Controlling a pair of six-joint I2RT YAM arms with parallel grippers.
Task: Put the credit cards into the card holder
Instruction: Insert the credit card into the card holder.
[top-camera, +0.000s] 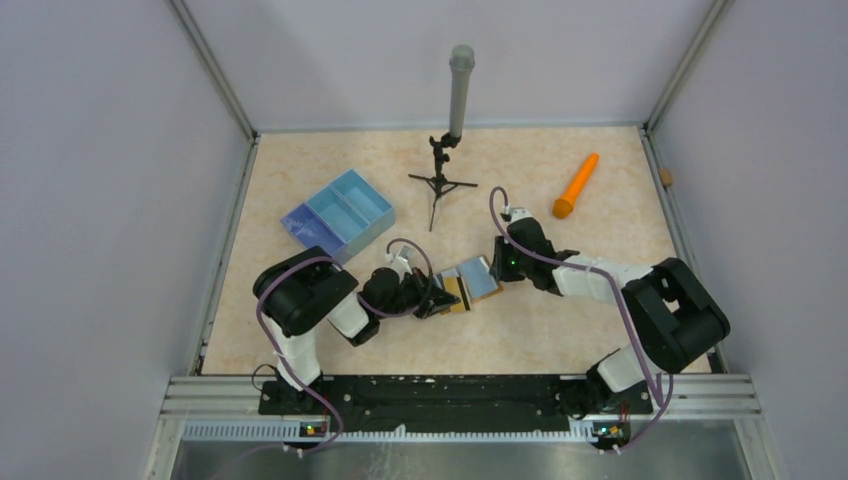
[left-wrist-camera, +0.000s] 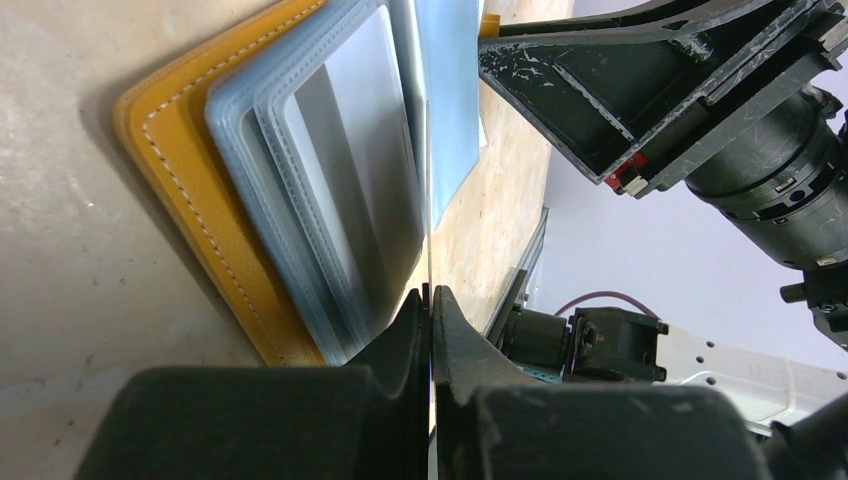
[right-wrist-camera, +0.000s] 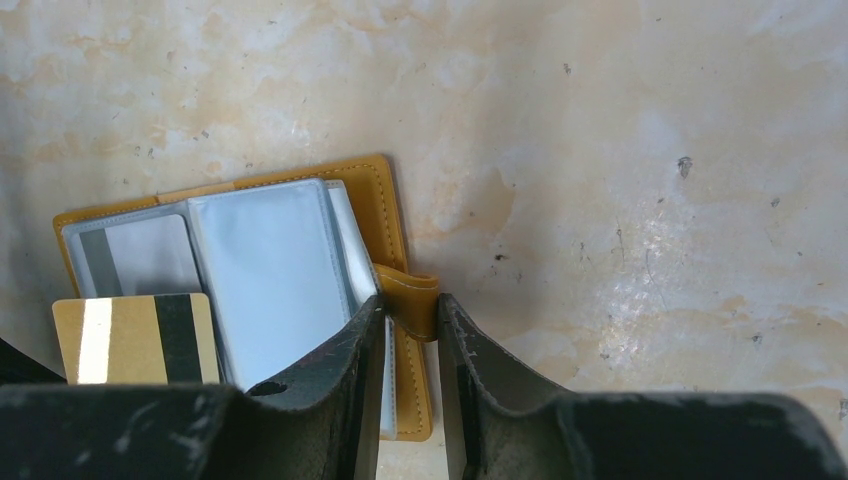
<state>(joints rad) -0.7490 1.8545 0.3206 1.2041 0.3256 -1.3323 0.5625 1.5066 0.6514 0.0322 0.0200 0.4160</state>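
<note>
1. L claw (left-wrist-camera: 430, 297): fully closed on a thin credit card (right-wrist-camera: 135, 338), pinched at one edge. In the L wrist view the card is only a thin line going fwd from the fingertips, i.e. seen edge-on.
2. R claw (right-wrist-camera: 412, 312): narrow, part open around the snap tab (right-wrist-camera: 408, 290) of the card holder (right-wrist-camera: 388, 205). I judge it is to pin the holder so that it does not slide when the card pushes in.
3. Card holder: lies open and flat on the counter (right-wrist-camera: 620, 150), between both claws, clear sleeves (right-wrist-camera: 270, 265) facing up. Its open length runs approx. along the line from L claw to R claw, tab end toward R.
4. Card direction: gold face w/ one pale and one dark stripe. Its free edge is just beside the pocket at the end far from the tab, and points at it. The stripes run toward the holder, so I judge the long axis aims into that pocket. The rest of the card is hidden by the R claw, so I am not sure.
5. That pocket seems to hold already a grey card (right-wrist-camera: 135, 255) w/ a dark stripe.
6. Step in hand, my judgement: line up the card edge w/ a sleeve mouth, then slide. Risk: the sleeve edges are stacked close, so the card can go between wrong leaves.
7. Farther out: blue divided tray (top-camera: 340, 215) and orange stick (top-camera: 577, 186), well apart from the holder.
</note>
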